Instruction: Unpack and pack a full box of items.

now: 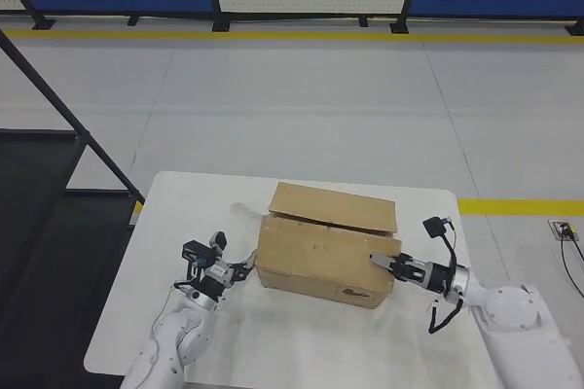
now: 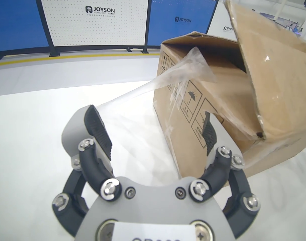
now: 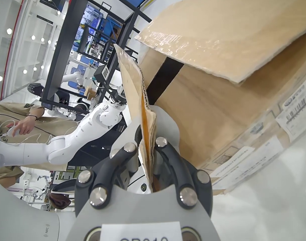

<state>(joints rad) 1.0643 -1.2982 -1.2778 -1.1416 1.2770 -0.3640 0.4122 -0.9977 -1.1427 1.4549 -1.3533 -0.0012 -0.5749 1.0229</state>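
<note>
While the right gripper (image 3: 146, 136) pinches the long front flap and the left gripper (image 2: 149, 112) sits spread, opening the box (image 1: 321, 255) seemingly needs an outward pull

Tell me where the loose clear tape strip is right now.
In the left wrist view, the clear tape strip stretches from the cardboard box's upper corner, on its left-arm side, down to one fingertip of the open left gripper.
</note>
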